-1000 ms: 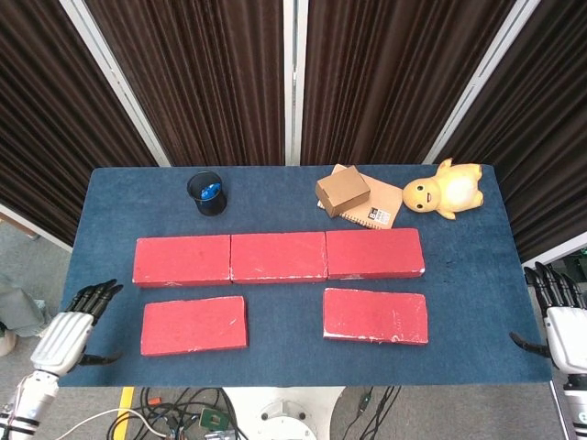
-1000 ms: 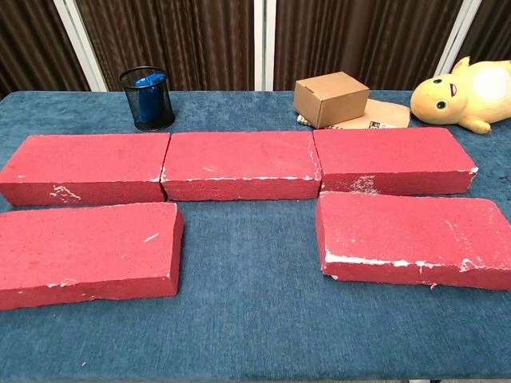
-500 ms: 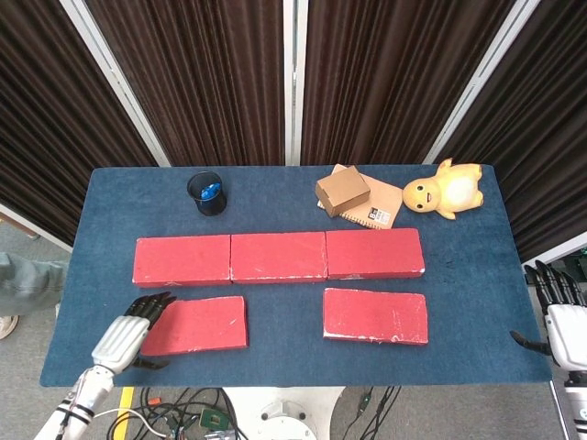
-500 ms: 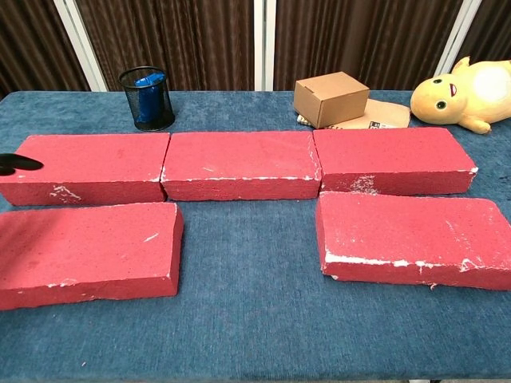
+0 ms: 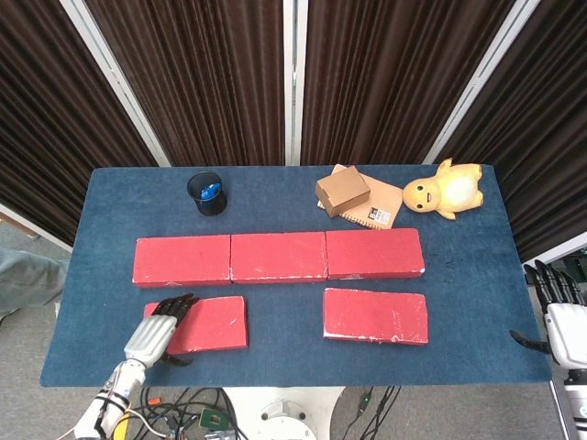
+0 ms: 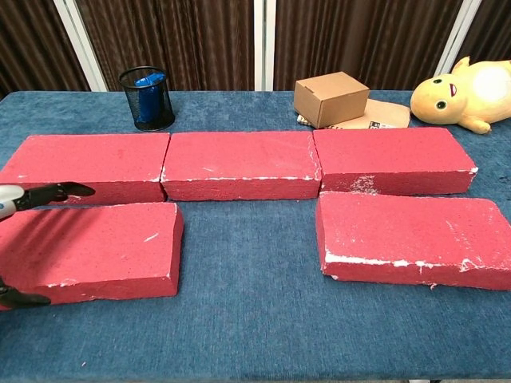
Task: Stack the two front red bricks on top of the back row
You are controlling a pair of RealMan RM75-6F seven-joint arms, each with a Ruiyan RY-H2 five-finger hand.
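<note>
My left hand (image 5: 158, 332) hangs over the left end of the front left red brick (image 5: 204, 324), fingers spread apart and holding nothing; in the chest view its fingertips (image 6: 70, 190) reach across the brick's far edge while the thumb shows at the near edge, so I judge it is straddling the width, though I cannot tell whether it touches. My right hand (image 5: 560, 317) waits off the right edge of the blue-covered table (image 5: 468, 275), fingers apart and empty, well away from the front right red brick (image 5: 375, 315).

Both front bricks lie flat, just in front of the back row (image 5: 278, 257) of three red bricks set end to end, with a gap between the two. None is stacked yet.

These look stiff and blocky, with a rough, grainy face and white chipped edges, so I expect good friction but crumbly corners. Whether they are foam or real masonry I cannot tell; I would plan for weight. A grab at the very end would let the brick tip, so I would take hold across the short width, nearer the middle, thumb on the near side face and fingers on the far one
</note>
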